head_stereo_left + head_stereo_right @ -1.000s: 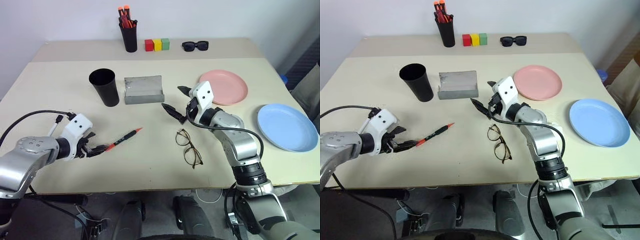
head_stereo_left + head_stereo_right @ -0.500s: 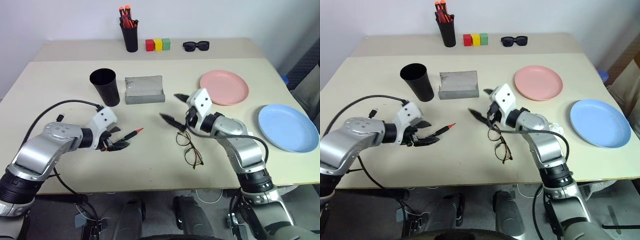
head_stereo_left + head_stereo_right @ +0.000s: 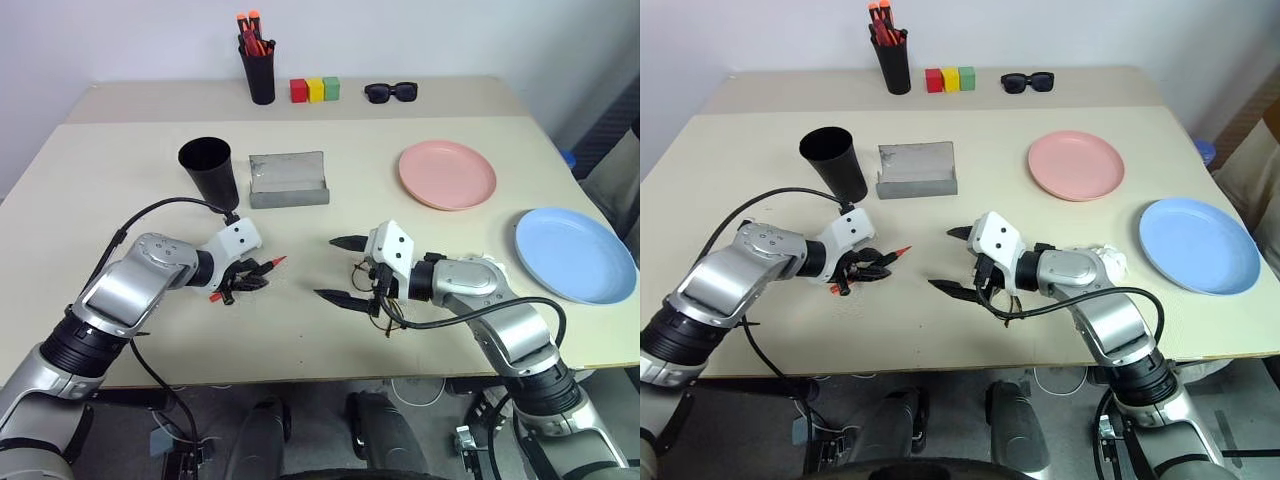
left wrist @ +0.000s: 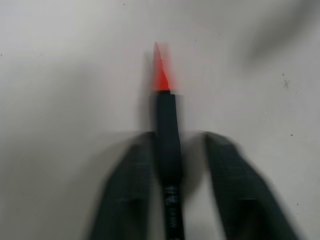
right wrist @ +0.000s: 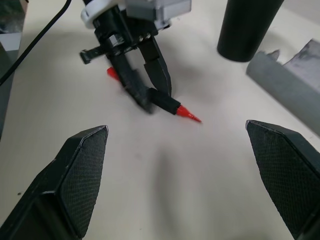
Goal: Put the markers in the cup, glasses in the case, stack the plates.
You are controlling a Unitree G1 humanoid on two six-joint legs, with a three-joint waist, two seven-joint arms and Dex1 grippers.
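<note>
Red at its tip and black along its barrel, the marker (image 3: 247, 276) lies on the beige table (image 3: 120, 180) in front of the black cup (image 3: 209, 173), with the left gripper (image 3: 246, 285) set around its black part. The left wrist view shows the barrel between the two dark fingers (image 4: 129, 185), one finger against it and a small gap on the other side, so the jaws are narrowed about the pen but a firm clamp cannot be told; the pen's red tip (image 4: 159, 70) pokes out past the fingers. The right gripper (image 3: 341, 270) hangs over the middle of the table with its black fingers spread wide and nothing between them, pointing toward the left gripper. The glasses (image 3: 380, 305) lie just under and behind it, mostly hidden by the right gripper and its cable. The cup stands upright near the table's left half, mouth up, and the grey case (image 3: 288, 180) lies open just beside it on the right, apart from it. The pink plate (image 3: 447, 173) rests farther right, and the blue plate (image 3: 575, 253) lies separately near the right edge, the two well apart. At the far side stand a black pen holder (image 3: 260, 70) with orange-red pens, three small coloured blocks (image 3: 315, 89) in a row, and black sunglasses (image 3: 390, 92).
</note>
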